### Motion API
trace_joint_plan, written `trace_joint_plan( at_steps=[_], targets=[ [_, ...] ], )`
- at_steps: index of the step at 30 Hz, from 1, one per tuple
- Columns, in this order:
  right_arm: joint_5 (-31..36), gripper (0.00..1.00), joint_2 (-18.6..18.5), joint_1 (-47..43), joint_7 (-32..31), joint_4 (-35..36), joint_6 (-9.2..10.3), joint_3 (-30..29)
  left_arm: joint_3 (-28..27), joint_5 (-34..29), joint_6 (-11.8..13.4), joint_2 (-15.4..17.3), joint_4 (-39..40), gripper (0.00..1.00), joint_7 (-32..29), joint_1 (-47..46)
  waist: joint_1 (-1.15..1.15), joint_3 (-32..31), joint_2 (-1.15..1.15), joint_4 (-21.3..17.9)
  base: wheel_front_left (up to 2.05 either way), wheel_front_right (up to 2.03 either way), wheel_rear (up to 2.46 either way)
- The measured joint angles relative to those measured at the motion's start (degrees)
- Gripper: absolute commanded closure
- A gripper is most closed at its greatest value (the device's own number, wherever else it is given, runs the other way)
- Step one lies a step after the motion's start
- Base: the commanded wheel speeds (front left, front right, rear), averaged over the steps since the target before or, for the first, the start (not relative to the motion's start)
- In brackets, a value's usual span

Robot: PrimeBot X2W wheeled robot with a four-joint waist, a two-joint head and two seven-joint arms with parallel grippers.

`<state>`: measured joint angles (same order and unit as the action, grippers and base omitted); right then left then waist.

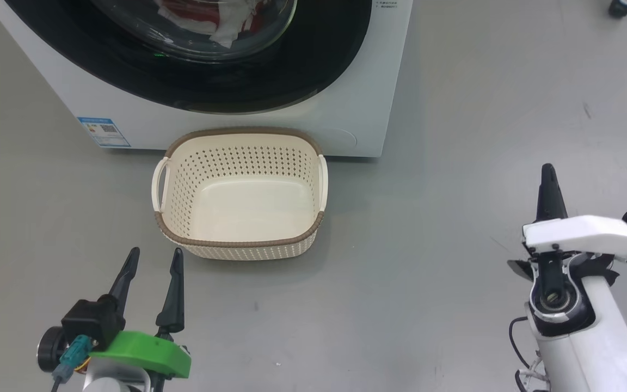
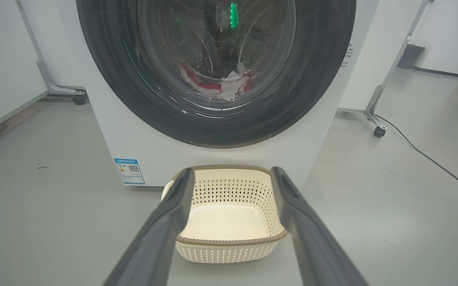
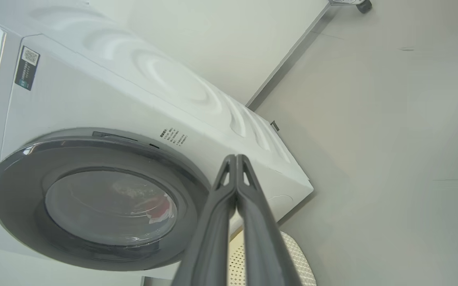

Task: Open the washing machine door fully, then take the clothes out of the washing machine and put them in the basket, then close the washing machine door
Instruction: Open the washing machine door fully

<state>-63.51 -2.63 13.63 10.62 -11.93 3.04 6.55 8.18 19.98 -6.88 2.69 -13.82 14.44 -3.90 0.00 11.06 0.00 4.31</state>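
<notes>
Looking at the washing machine door shut on the washing machine, red clothes behind the glass, basket on the floor just in front. Then left hand spread, right hand pressed together.

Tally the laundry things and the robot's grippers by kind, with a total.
washing machine: 1
washing machine door: 1
basket: 1
bundle of clothes behind the glass: 1
grippers: 2 (left gripper open, right gripper shut)
Total: 6
</notes>
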Motion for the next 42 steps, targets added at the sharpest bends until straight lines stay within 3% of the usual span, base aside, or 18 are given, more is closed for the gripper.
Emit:
trace_joint_plan(
  at_steps=[3, 14, 24, 31, 42],
  targets=[
    [-5.22, 1.00, -0.01, 3.13, -1.68, 0.43, 0.05, -2.52, 0.66, 0.01, 0.00, -0.04, -0.02, 0.00, 0.00, -1.35, 0.00, 1.52, 0.00, 1.12, 0.00, 0.00, 0.00],
    [-10.66, 1.00, -0.35, 14.24, -8.62, 1.70, 1.76, -7.21, 2.71, 0.20, -0.04, -0.20, 0.49, 0.00, 0.00, -4.13, 0.00, 6.25, 0.00, 4.51, 0.00, 0.00, 0.00],
    [-11.58, 1.00, -3.43, 27.94, -14.44, 2.23, 3.63, -7.20, 4.69, 1.26, -0.05, -0.40, 1.24, 0.00, 0.00, -7.17, 0.00, 12.05, 0.00, 6.79, 0.00, 0.00, 0.00],
    [-11.60, 1.00, -5.03, 35.48, -17.30, 0.07, 3.77, -6.49, 6.84, 2.24, -0.08, -0.53, 1.41, 0.00, 0.00, -9.85, 0.00, 15.88, 0.00, 8.34, 0.00, 0.00, 0.00],
    [-14.32, 1.00, -4.36, 43.88, -20.03, -4.64, 4.20, -7.80, 10.28, 3.65, -0.23, -0.80, 1.32, 0.00, 0.00, -12.30, 0.01, 19.95, 0.00, 11.43, 0.00, 0.00, 0.00]
  ],
)
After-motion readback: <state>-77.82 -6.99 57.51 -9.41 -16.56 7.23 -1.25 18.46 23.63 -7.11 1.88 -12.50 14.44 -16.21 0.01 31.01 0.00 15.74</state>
